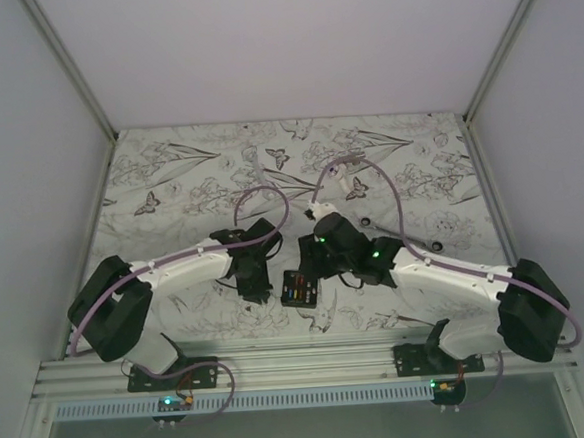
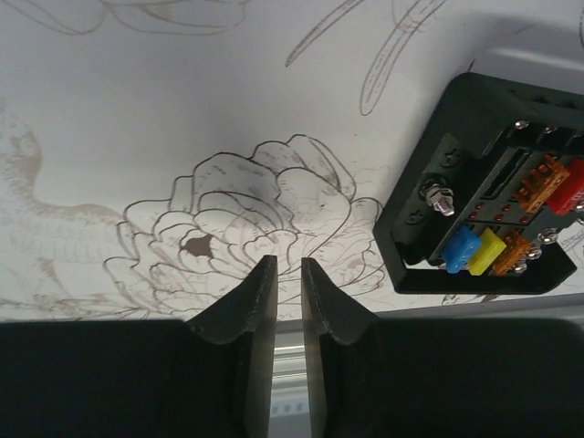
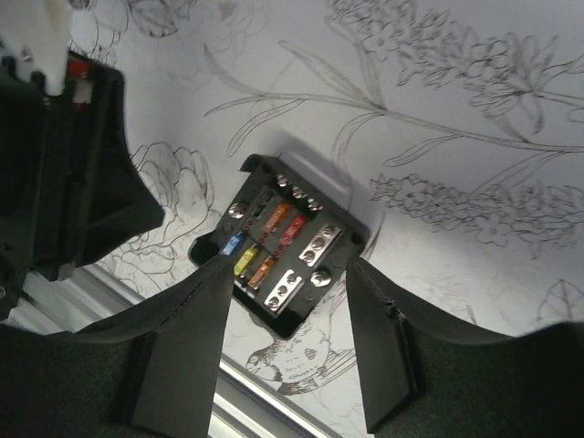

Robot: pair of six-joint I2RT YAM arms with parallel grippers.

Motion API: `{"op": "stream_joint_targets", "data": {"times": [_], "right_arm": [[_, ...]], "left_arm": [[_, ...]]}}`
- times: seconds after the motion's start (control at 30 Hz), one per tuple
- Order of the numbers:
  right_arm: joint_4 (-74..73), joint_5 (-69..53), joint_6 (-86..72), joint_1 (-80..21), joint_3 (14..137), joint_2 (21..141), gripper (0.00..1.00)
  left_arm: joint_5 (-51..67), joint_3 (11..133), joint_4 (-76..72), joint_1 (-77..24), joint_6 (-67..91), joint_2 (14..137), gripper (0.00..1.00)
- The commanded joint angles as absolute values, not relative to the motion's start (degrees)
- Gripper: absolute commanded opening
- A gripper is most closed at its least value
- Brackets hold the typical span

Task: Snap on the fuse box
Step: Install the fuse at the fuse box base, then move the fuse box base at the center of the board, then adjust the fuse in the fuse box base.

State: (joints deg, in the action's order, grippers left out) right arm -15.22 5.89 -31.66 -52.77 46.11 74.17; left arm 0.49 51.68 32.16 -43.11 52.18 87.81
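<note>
Fuse box (image 1: 299,291) — fuses exposed, lower centre of top view; right gripper (image 3: 290,263) wide, held above it, seemingly to brace it; left gripper (image 2: 288,265) narrow, empty, just beside.

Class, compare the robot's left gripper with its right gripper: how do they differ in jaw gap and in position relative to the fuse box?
The left gripper has its jaws a narrow slit apart; the right gripper has them wide. The left gripper is over bare flower-print cloth, with the fuse box off to one side; the right gripper's fingers frame the fuse box in its wrist view. Both hold nothing.
</note>
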Motion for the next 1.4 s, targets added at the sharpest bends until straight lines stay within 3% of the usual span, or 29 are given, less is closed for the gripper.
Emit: {"op": "stream_joint_targets", "data": {"times": [0.0,0.37,0.67,1.03,1.37], "right_arm": [[-19.1,8.3,-35.4,-56.1,50.6,77.6,0.56],[-21.4,10.2,-37.4,-57.4,52.2,80.6,0.4],[-24.0,9.0,-34.7,-57.7,57.3,86.4,0.23],[-30.9,12.1,-35.7,-59.3,63.9,94.3,0.2],[-34.6,13.2,-36.6,-59.6,67.8,98.4,0.16]], "left_arm": [[4.1,49.5,26.2,-43.4,54.0,88.5,0.18],[7.7,50.2,17.4,-46.4,57.9,96.1,0.15],[6.2,46.0,16.8,-44.4,58.5,89.7,0.19],[8.8,37.3,16.9,-31.8,55.6,79.7,0.45],[10.5,35.4,18.1,-24.4,50.9,76.4,0.59]]}}
